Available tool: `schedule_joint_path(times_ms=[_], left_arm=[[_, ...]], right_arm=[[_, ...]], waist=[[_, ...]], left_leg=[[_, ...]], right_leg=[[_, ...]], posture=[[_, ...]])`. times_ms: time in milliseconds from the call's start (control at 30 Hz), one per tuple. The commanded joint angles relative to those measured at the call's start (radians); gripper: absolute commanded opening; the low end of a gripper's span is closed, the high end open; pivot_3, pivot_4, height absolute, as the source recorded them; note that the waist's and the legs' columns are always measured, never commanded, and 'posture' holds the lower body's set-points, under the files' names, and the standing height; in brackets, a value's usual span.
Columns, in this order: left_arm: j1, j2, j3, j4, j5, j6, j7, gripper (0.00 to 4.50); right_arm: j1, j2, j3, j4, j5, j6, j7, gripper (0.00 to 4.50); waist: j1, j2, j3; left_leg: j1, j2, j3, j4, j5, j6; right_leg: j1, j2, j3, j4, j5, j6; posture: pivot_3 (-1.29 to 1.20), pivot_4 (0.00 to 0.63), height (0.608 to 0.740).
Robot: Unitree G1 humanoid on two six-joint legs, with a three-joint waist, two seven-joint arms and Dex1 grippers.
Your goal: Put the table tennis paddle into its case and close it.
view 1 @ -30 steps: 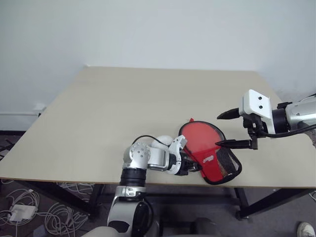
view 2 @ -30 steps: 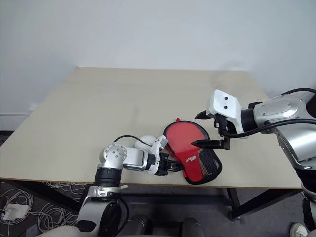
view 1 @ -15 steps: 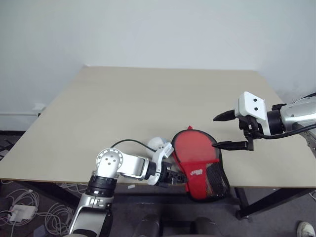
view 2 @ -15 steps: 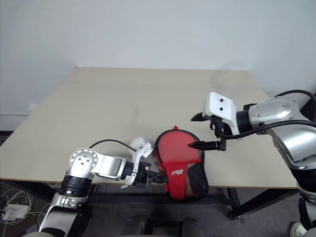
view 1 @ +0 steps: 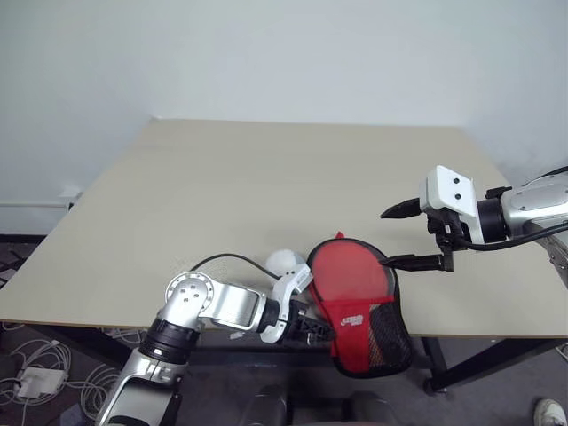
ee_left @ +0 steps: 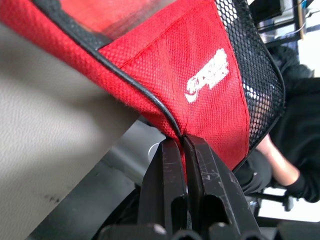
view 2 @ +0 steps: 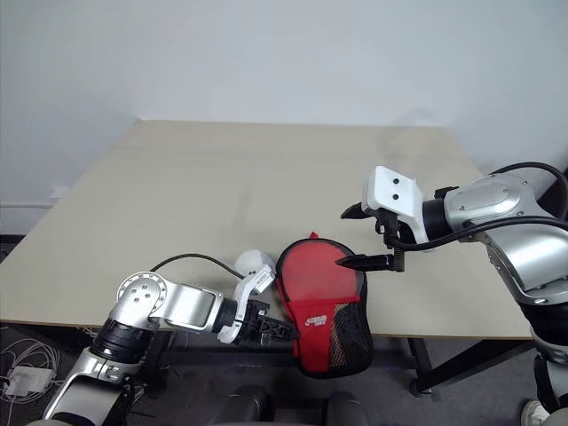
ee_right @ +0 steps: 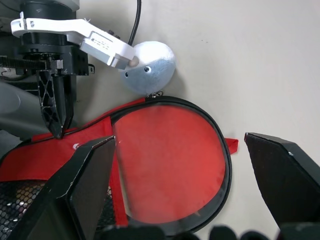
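Observation:
The red case [view 1: 351, 280] with its black mesh panel [view 1: 388, 333] lies at the table's front edge, and its mesh end hangs over that edge. My left gripper [view 1: 312, 327] is at the edge, shut on the case's black trim beside the white logo [ee_left: 206, 76]. My right gripper [view 1: 384, 238] hovers open well above the case's round part [ee_right: 167, 160], one finger over its right rim. The table tennis paddle is hidden; no handle shows.
A small white round thing with two dark dots [ee_right: 150, 67] rests on the table [view 1: 266, 177] just left of the case, next to my left wrist. The tabletop stretches away behind the case. Cables lie on the floor [view 1: 35, 377] at the left.
My left gripper has pulled the case toward me and to the left, so the case has swung round and its mesh end now hangs over the front edge. The right gripper has stayed put.

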Motion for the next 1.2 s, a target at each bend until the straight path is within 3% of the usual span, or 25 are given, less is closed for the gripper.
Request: schedule_joint_path(times_ms=[33,233,367,533,900,1033,1200], left_arm=[[-0.033,0.028,-0.017,-0.039,-0.009,-0.014,-0.031,0.64],[-0.032,0.156,-0.024,-0.091,-0.132,-0.052,-0.049,2.64],[-0.050,0.232,0.019,-0.230,-0.069,-0.081,-0.171,3.97],[-0.079,0.206,0.059,-0.346,0.180,-0.206,-0.389,3.97],[-0.130,-0.072,-0.179,-0.290,0.800,-0.523,-0.593,0.17],[-0.131,-0.134,-0.226,-0.256,0.926,-0.579,-0.647,0.03],[-0.109,-0.111,-0.207,-0.299,0.992,-0.582,-0.716,0.03]], right_arm=[[-0.028,0.003,-0.016,-0.010,0.007,-0.010,-0.002,4.50],[-0.024,-0.001,-0.018,-0.011,0.008,-0.009,0.000,4.50],[-0.022,-0.003,-0.022,-0.008,0.009,-0.012,0.002,4.50],[-0.050,0.011,-0.010,0.034,-0.008,-0.033,0.005,4.50],[-0.228,0.129,0.075,0.321,-0.145,-0.154,-0.020,4.50],[-0.268,0.174,0.097,0.392,-0.184,-0.187,-0.017,4.50],[-0.278,0.204,0.101,0.426,-0.207,-0.196,-0.014,4.50]], waist=[[0.000,0.000,0.000],[-0.001,0.000,0.000],[0.001,0.001,0.001],[0.003,0.000,0.001],[0.000,0.000,0.001],[-0.001,0.000,0.001],[-0.001,0.001,0.002]], left_leg=[[0.000,0.000,0.000,0.000,0.000,0.000],[0.000,0.000,0.000,0.000,0.000,0.000],[0.000,0.001,0.001,0.000,0.000,0.000],[-0.001,-0.001,0.007,0.000,0.000,0.000],[-0.001,0.000,0.009,0.000,0.002,0.003],[-0.001,0.000,0.009,0.000,0.003,0.005],[-0.001,0.001,0.008,0.000,0.003,0.005]], right_leg=[[0.000,0.000,0.000,0.000,0.000,0.000],[0.000,0.000,0.000,0.000,0.000,0.000],[-0.003,0.000,0.001,0.000,0.000,0.000],[-0.002,-0.001,-0.001,-0.001,0.000,0.000],[0.000,0.001,0.001,-0.001,0.000,0.000],[0.000,0.002,0.001,-0.001,0.000,0.000],[0.000,0.003,0.001,-0.001,0.001,0.002]], posture=[[0.00,0.000,0.734],[0.00,0.000,0.734],[0.00,0.000,0.734],[0.00,0.000,0.734],[0.00,0.000,0.734],[0.00,0.000,0.734],[0.00,0.000,0.734]])
